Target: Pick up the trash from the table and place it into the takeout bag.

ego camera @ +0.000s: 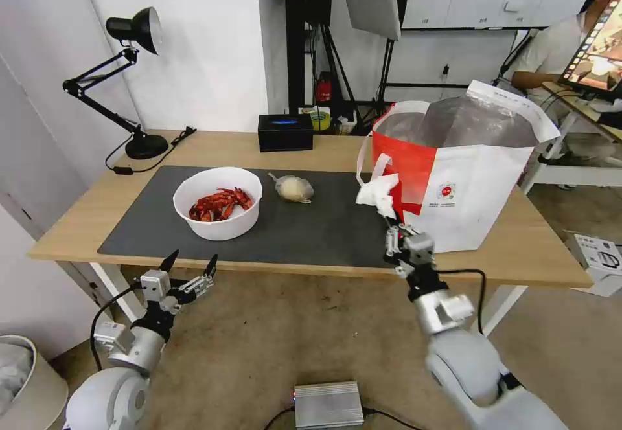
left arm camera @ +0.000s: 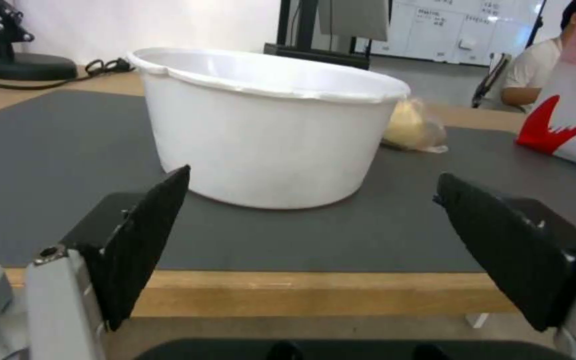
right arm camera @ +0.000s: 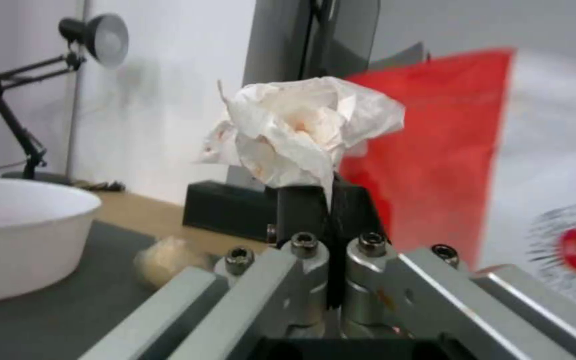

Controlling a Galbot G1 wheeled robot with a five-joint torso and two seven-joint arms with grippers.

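White tissue (ego camera: 378, 193), crumpled, sits pinched in our right gripper (ego camera: 393, 223), raised above the near edge of the counter (ego camera: 78, 219) and just in front of the red side of the takeout bag (ego camera: 476, 184). From the head view we see the bag standing upright at the right end of the counter, its foil-lined mouth open. On the dark grey mat (ego camera: 324, 229) rest the white bowl (ego camera: 218, 202) of red crayfish shells and, just beside it on the bag's side, the small clear bag with a beige lump (ego camera: 293, 189). A black box (ego camera: 285, 132) stands behind them near the far edge, and a black desk lamp (ego camera: 133, 80) occupies the far left corner. Our left gripper (ego camera: 192, 265) hangs in front of the counter's near edge, below the bowl, fingers spread apart

In the left wrist view the two black fingers (left arm camera: 145, 240) stand wide open with the bowl (left arm camera: 261, 130) ahead between them, untouched; the small clear bag (left arm camera: 413, 127) peeks from behind it

In the right wrist view the fingers (right arm camera: 301, 210) are clamped together on the tissue (right arm camera: 301, 127), which bunches above them, faintly stained orange, with the bag's (right arm camera: 448, 150) red panel close behind
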